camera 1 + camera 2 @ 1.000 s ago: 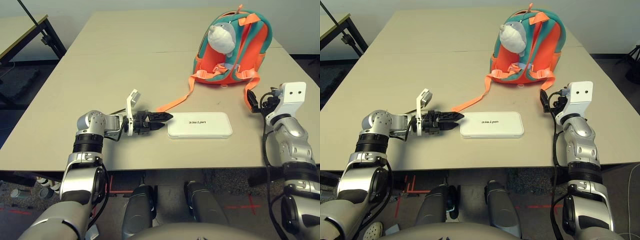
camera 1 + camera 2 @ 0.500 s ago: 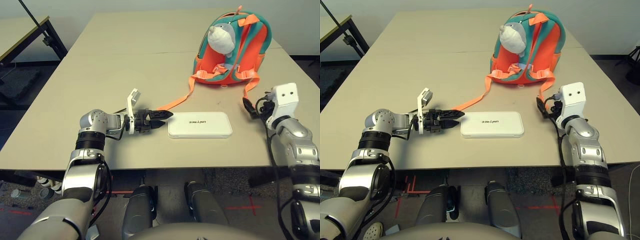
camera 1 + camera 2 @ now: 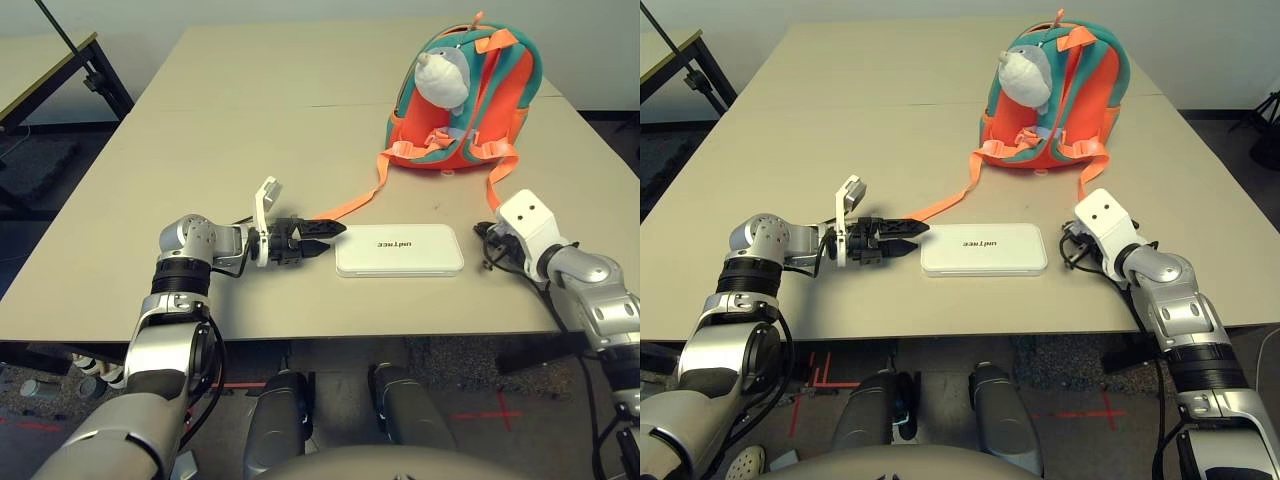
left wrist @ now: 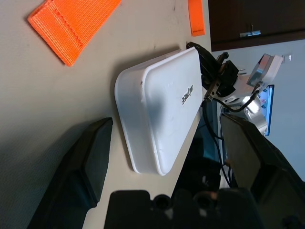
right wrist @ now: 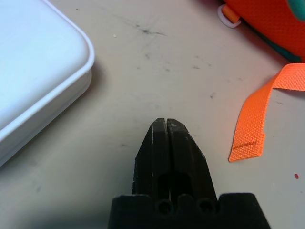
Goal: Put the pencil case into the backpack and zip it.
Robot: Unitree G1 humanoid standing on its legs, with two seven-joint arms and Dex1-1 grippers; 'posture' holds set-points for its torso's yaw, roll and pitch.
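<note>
1. Pencil case (image 3: 399, 250), white, hard-shelled and round-cornered, lies near the near edge of the beige table (image 3: 250, 150), its long axis running left to right between our two grippers.
2. Our black left gripper (image 3: 338, 238), fingers spread, waits just beside the case's left end, the nearer hand; our black right gripper (image 5: 167, 119), fingers pressed together, stands off the right end.
3. We read "UNITREE" on the lid, upside down to us.
</note>
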